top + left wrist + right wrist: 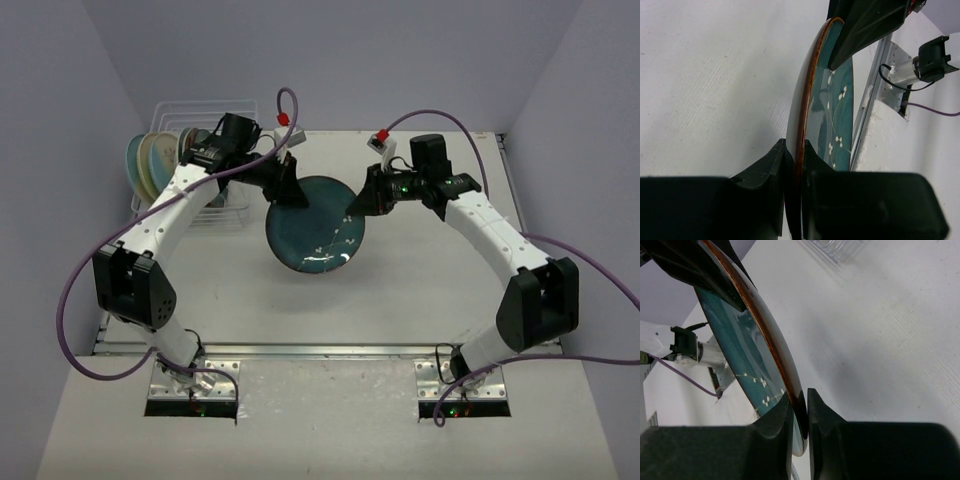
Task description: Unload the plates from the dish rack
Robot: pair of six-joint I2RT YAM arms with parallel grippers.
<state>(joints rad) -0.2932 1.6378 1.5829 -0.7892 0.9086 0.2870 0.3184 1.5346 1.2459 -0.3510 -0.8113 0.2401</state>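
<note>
A dark teal-blue plate with small white flowers and a brown rim hangs above the middle of the table, tilted, held by both grippers. My left gripper is shut on its upper left rim; the left wrist view shows the rim clamped between my fingers. My right gripper grips the right rim, which sits between its fingers in the right wrist view. The white wire dish rack stands at the back left with cream and pale blue plates upright in it.
The left arm reaches across the front of the rack. An aluminium rail runs along the table's near edge, between the two arm bases. Grey walls close the left, back and right sides.
</note>
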